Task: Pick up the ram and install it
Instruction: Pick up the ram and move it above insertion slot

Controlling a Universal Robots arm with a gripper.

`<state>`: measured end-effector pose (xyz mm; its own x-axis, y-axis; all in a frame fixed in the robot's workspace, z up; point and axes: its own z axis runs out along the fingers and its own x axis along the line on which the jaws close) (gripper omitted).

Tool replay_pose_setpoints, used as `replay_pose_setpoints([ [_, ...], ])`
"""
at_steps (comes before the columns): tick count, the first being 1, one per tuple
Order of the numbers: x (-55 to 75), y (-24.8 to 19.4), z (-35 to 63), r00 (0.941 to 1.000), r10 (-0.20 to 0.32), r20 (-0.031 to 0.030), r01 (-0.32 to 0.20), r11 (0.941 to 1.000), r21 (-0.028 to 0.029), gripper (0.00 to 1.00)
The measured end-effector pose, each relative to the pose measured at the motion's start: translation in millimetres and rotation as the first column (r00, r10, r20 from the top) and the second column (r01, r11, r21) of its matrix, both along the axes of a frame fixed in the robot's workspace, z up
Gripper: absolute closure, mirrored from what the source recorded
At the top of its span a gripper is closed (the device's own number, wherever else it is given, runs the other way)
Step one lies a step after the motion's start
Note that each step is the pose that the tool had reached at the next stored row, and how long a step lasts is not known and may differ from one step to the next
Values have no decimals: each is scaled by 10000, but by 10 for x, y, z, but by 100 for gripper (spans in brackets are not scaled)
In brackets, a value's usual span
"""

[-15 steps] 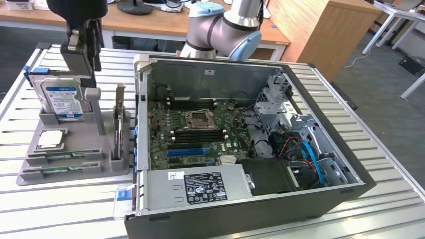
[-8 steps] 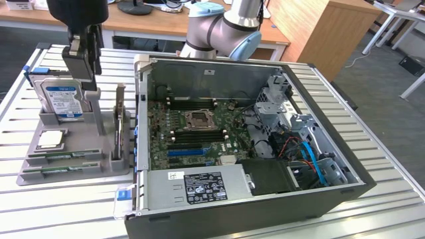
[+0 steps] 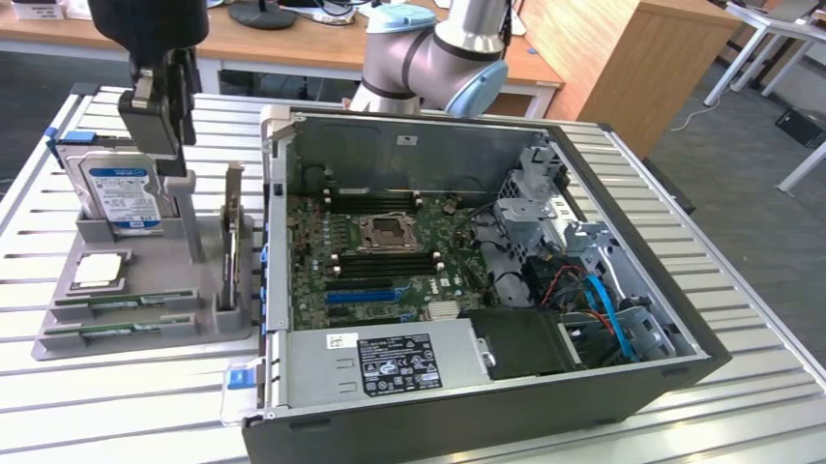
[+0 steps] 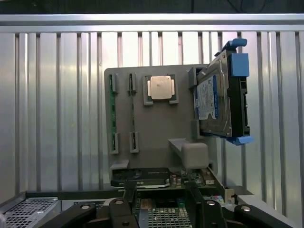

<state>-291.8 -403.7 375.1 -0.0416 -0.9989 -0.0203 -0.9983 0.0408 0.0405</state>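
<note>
Above the tray (image 4: 156, 128) holding the ram (image 4: 112, 111), the claw (image 4: 161, 190) hangs wide and empty, fingertips (image 4: 129, 192) lost against a dark card (image 4: 142, 176).

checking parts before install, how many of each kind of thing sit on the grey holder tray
ram sticks: 2
hard drive: 1
processor chip: 1
expansion card: 1
total: 5

Likely a lab, wooden desks (image 3: 297, 43), robot arm (image 3: 439, 53) (slatted bench (image 3: 116, 396))
</note>
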Motion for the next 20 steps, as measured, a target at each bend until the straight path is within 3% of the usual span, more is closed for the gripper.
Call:
replay_pose_setpoints([
  [20,-416,0,-7,10000,5,34,-5,10000,-2,47],
])
